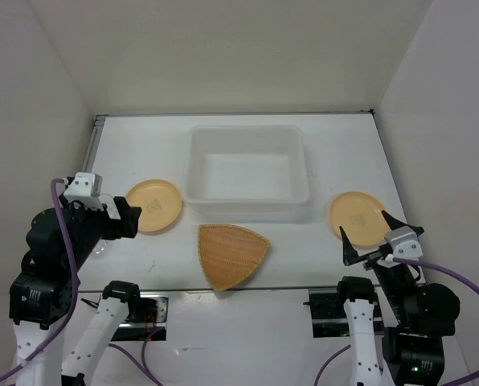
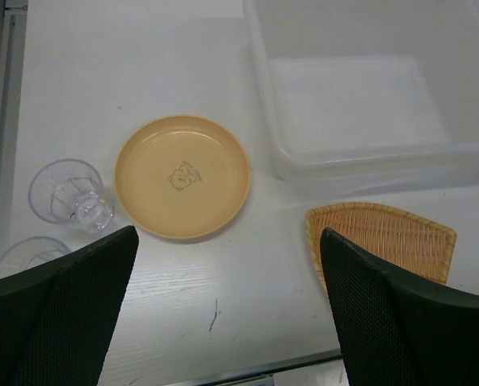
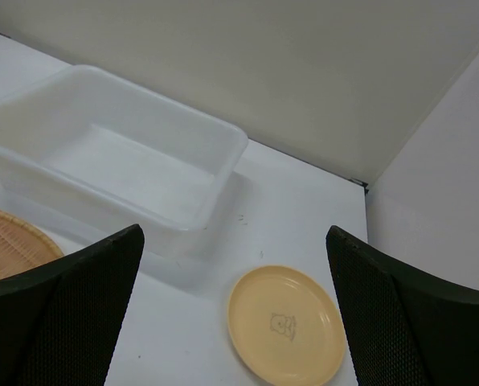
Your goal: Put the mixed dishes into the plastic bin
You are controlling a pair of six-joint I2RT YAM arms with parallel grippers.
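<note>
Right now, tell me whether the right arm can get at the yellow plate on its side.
Probably yes. The plate lies flat just ahead of the open right tool, nothing lying on it or between them; the plastic bin stands apart, to its left.

My left arm (image 1: 47, 253) and right arm (image 1: 423, 310) are black at the joints with white lower links (image 1: 99, 326), a purple cable (image 1: 65, 241) runs along each, and my left end effector (image 1: 133, 219) and right end effector (image 1: 366, 227) each carry a white block (image 1: 84, 186) behind two black, mesh-textured fingers (image 2: 63, 322).
</note>
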